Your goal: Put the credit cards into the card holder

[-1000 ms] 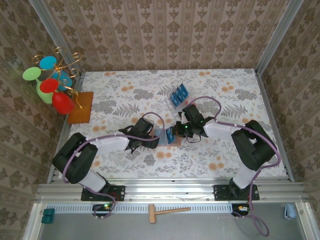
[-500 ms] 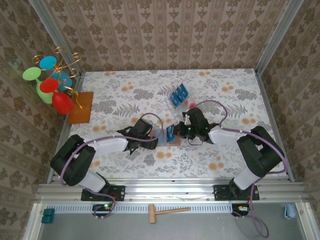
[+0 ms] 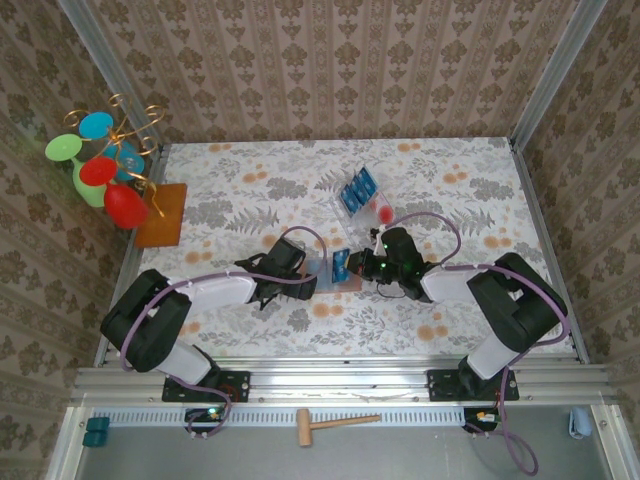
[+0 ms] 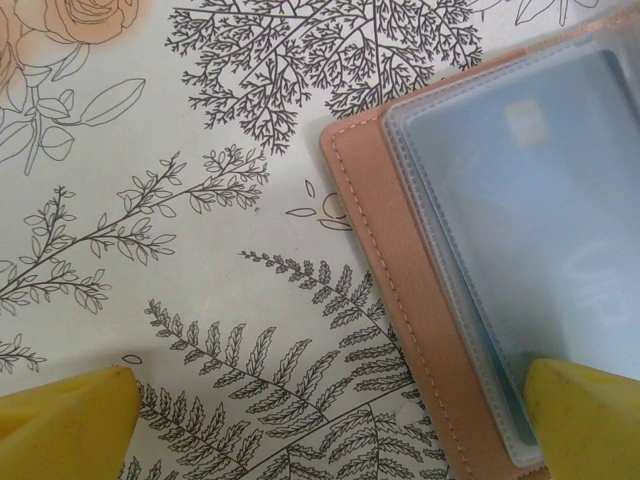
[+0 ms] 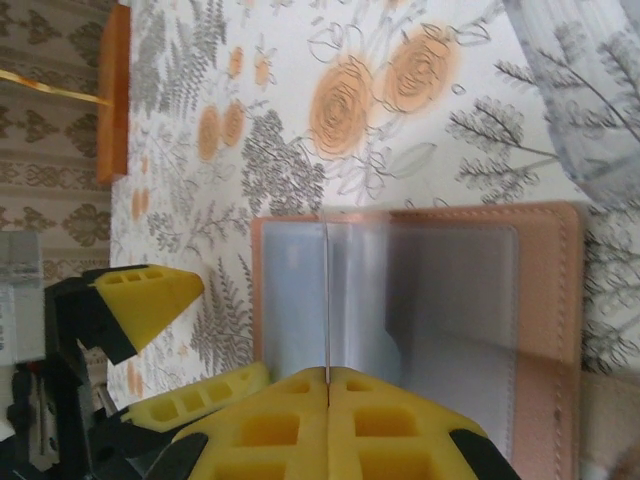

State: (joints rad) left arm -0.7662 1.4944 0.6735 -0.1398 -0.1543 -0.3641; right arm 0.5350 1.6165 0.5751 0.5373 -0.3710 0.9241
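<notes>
Card poised over wallet: the right gripper [image 5: 328,380], its fingers pressed flat together, pinches one blue credit card [image 3: 340,266] and holds it on edge above the open card holder [image 4: 395,300]. The holder lies flat on the flowered tablecloth [image 4: 200,250] between the two arms, near the middle of the table. From the right wrist the card shows as a thin line running from the holder's far stitched border back to the fingertips, standing across the clear plastic sleeves [image 5: 440,300]. The holder lies directly beyond the closed fingertips, so the coming move looks like a short push along the card's own plane, with the leading edge needing to find a sleeve mouth. Whether that edge already touches the plastic cannot be told. The left gripper [image 4: 325,410] stands with its jaws spread wide on the holder's left side. One yellow finger [image 4: 590,420] is over the corner of the sleeves and the other over bare cloth, well placed to steady the leather, though contact is unclear. One sleeve appears to hold a bluish card. The spare credit cards [image 3: 357,188] sit in the clear tray [image 3: 375,203] farther back, nearer the right arm
</notes>
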